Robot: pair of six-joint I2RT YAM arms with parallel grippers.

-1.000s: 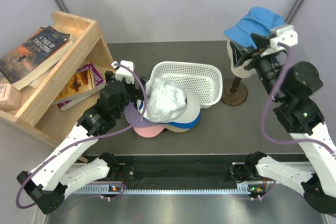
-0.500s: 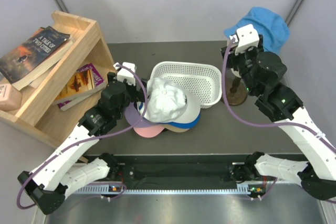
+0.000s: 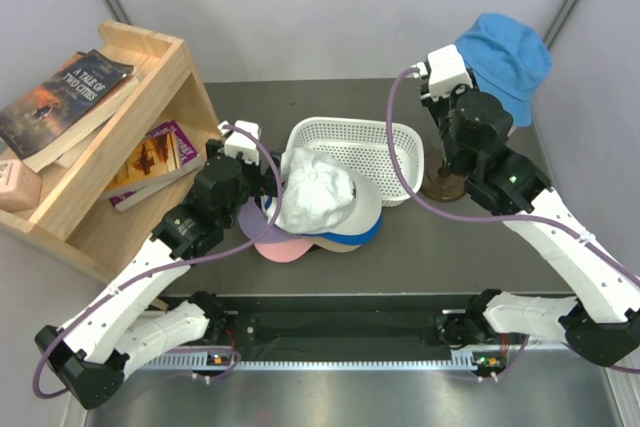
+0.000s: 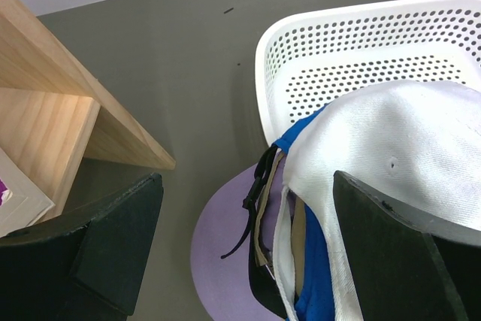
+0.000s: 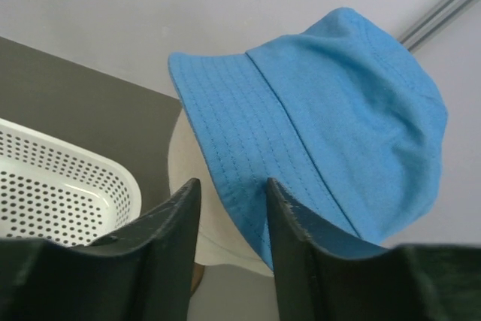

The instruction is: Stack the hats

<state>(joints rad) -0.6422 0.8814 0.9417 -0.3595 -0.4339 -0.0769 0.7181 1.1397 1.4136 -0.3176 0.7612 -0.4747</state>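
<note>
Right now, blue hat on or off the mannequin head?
On. The blue hat covers the cream mannequin head in the right wrist view.

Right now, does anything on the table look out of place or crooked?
Yes. One blue hat sits apart on the mannequin head, not on the hat pile, which is itself uneven, brims fanning out sideways under the white cap.

White perforated basket (image 3: 355,152) sits near wooden bookshelf (image 3: 100,137).
</note>
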